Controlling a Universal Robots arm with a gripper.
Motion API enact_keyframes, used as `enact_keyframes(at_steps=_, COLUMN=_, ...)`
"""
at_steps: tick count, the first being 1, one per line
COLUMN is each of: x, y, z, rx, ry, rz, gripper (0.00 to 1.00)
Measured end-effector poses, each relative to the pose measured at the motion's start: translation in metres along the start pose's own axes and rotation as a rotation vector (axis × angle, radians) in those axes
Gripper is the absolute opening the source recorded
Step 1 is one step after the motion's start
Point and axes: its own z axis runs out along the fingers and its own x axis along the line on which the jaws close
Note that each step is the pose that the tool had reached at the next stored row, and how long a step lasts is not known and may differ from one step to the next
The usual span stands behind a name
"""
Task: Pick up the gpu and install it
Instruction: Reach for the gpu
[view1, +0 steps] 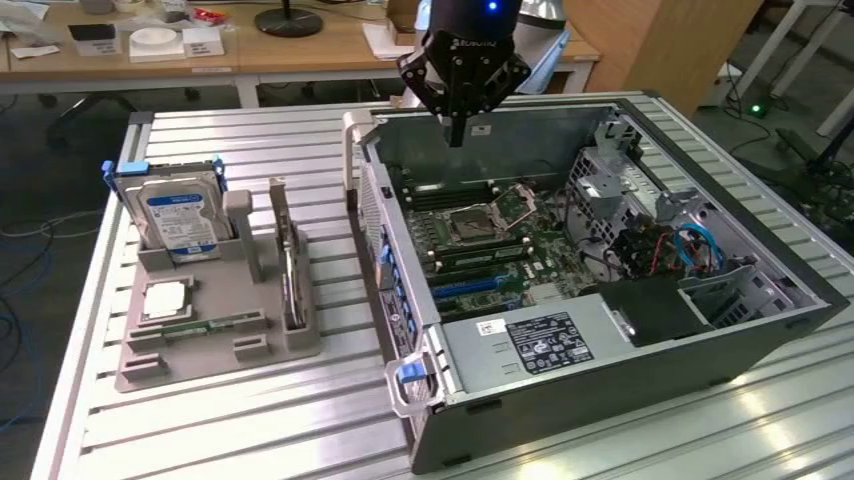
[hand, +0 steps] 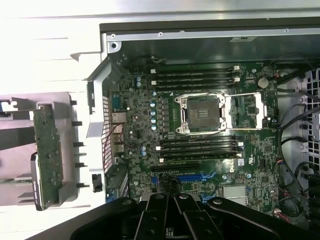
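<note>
The gpu (view1: 287, 272) stands on edge in a slot of the grey holder (view1: 200, 345), on the exterior view's left of the open computer case (view1: 747, 330). The wrist view shows the gpu (hand: 47, 155) as a long green board face with a black edge. My gripper (view1: 458, 135) hangs shut and empty above the far end of the case, well away from the gpu. In the wrist view the gripper (hand: 172, 194) sits over the motherboard (hand: 150, 125), with its fingers together.
A hard drive (view1: 180, 215) with a blue-white label stands in the holder beyond the gpu. A processor chip (view1: 163, 300) and a memory stick (view1: 200, 327) lie flat on the holder. Inside the case are the open CPU socket (hand: 202, 114), blue expansion slots (hand: 192, 177) and the power supply (view1: 541, 345).
</note>
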Motion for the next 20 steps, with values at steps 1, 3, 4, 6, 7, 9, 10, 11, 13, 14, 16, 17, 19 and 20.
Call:
enact_keyframes(at_steps=1, x=0.001, y=-0.0001, z=0.0000, rx=0.0000, ry=0.0000, rz=0.000, gripper=0.11)
enact_keyframes(at_steps=3, x=0.003, y=-0.0003, z=-0.0001, rx=0.0000, ry=0.0000, rz=0.000, gripper=0.11)
enact_keyframes(at_steps=4, x=0.004, y=-0.0004, z=-0.0001, rx=0.0000, ry=0.0000, rz=0.000, gripper=0.11)
enact_keyframes(at_steps=6, x=0.008, y=-0.0007, z=-0.0001, rx=0.0000, ry=0.0000, rz=0.000, gripper=0.11)
enact_keyframes(at_steps=7, x=0.009, y=-0.0008, z=-0.0001, rx=0.0000, ry=0.0000, rz=0.000, gripper=0.11)
enact_keyframes(at_steps=9, x=0.014, y=-0.0013, z=-0.0002, rx=0.0001, ry=0.0000, rz=0.000, gripper=0.11)
enact_keyframes(at_steps=10, x=0.016, y=-0.0015, z=-0.0003, rx=0.0001, ry=0.0001, rz=0.000, gripper=0.11)
enact_keyframes(at_steps=11, x=0.018, y=-0.0018, z=-0.0003, rx=0.0001, ry=0.0001, rz=0.000, gripper=0.11)
enact_keyframes(at_steps=13, x=0.023, y=-0.0023, z=-0.0004, rx=0.0000, ry=0.0000, rz=0.000, gripper=0.11)
enact_keyframes(at_steps=14, x=0.026, y=-0.0026, z=-0.0004, rx=0.0000, ry=0.0000, rz=0.000, gripper=0.11)
enact_keyframes(at_steps=16, x=0.031, y=-0.0032, z=-0.0005, rx=0.0000, ry=0.0000, rz=0.000, gripper=0.11)
enact_keyframes(at_steps=17, x=0.033, y=-0.0035, z=-0.0005, rx=0.0000, ry=0.0000, rz=0.000, gripper=0.11)
enact_keyframes(at_steps=19, x=0.038, y=-0.0040, z=-0.0006, rx=0.0000, ry=0.0000, rz=0.000, gripper=0.11)
enact_keyframes(at_steps=20, x=0.040, y=-0.0043, z=-0.0007, rx=0.0000, ry=0.0001, rz=0.000, gripper=0.11)
